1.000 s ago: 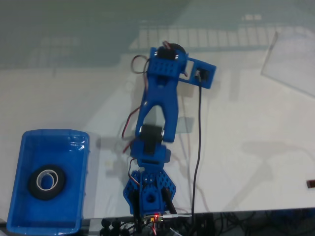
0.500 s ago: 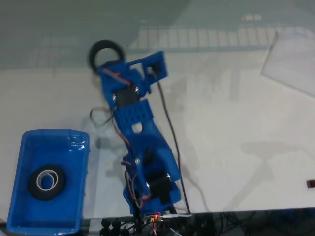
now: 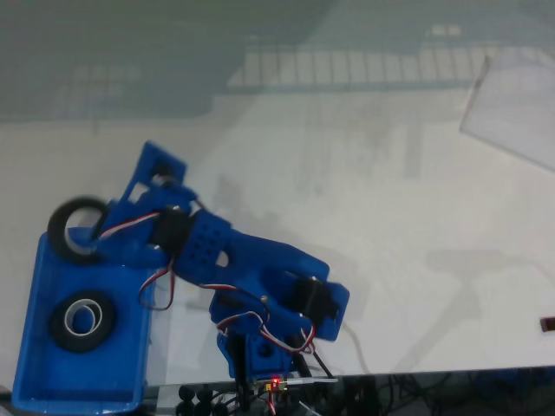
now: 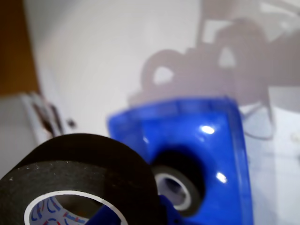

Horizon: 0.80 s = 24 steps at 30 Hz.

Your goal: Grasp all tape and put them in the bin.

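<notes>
Arm point(image 3: 251, 260) low, stretched left, fingers point(image 3: 97, 232) clamped on a tape roll point(image 3: 74, 227) over the bin's point(image 3: 35, 347) rim.

The blue arm point(image 3: 234, 260) reaches left across the white table point(image 3: 390, 217). Its gripper point(image 3: 97, 236) holds a black tape roll point(image 3: 74, 230) above the top edge of the blue bin point(image 3: 35, 347) (roll tilted nearly flat). A second roll point(image 3: 81, 319) lies flat inside the bin.
</notes>
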### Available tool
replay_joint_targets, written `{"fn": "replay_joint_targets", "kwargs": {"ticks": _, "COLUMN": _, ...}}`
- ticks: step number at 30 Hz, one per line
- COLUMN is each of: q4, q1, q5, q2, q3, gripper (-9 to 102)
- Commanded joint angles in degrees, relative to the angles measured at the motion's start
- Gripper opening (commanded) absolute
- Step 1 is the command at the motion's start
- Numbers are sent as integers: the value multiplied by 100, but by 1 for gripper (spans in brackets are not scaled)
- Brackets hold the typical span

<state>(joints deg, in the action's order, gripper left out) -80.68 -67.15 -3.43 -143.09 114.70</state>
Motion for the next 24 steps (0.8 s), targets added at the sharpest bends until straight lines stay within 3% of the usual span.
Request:
{"fn": "replay_joint_targets", "kwargs": {"ticks": 1, "q4": 53, "q1": -563, "q5": 26, "q2": 211, "q3": 53, "gripper": 0}}
{"fn": "replay_joint_targets", "kwargs": {"ticks": 18, "q4": 492, "q1": -1494, "q5": 475, "q2": 923, "q3": 325, "gripper": 1}}
{"fn": "replay_joint_targets", "kwargs": {"ticks": 24, "q4": 589, "q1": -1230, "q5": 105, "q2": 835, "q3": 325, "gripper": 26}}
